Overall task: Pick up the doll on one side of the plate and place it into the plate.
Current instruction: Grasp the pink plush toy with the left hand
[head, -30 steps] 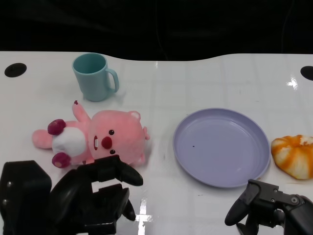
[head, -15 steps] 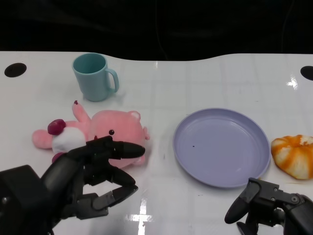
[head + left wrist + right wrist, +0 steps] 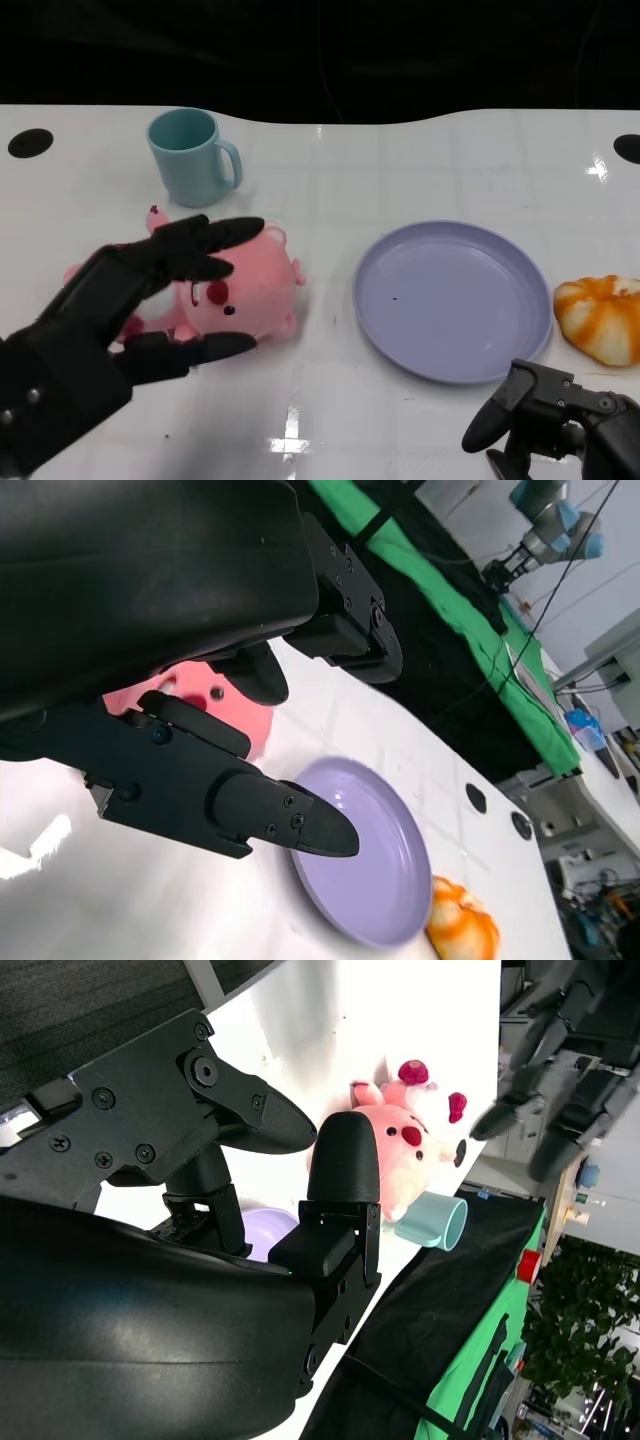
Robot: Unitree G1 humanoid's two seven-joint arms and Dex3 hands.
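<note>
Pink doll (image 3: 250, 285) with white belly and magenta paws. Lilac plate (image 3: 452, 300), teal mug (image 3: 190, 156). Orange-and-white plush (image 3: 602, 317) on white desk (image 3: 420, 160).

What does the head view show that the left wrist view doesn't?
Of these two views, only the head view shows the mug and the right robot hand; both show the left robot hand spread open above the doll. Of the two, only the left wrist view shows the room beyond the table: green cloth and a far robot arm. Both show the doll, the empty plate and the orange bun beside it.
</note>
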